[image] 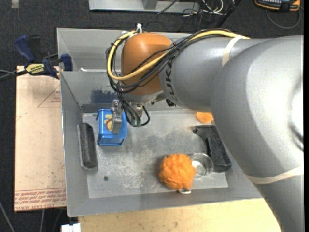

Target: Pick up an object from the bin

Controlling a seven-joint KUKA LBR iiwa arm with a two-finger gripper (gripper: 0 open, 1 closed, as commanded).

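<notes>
Gripper [117, 120] hovered low over the blue rectangular plastic block [110, 133], left in the grey metal bin [72, 110]. Its opening state could not be told. No lift was evident.

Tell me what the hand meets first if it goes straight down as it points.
Probably the blue boxy object on the left of the bin, just under the hand; the gap between them is unclear.

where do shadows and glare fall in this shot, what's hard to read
Camera view: a dark shadow lies on the bin wall just above the blue block, beneath the gripper; bright glints sit on the clear cup beside the orange fuzzy ball; the arm hides the bin's right side.
</notes>
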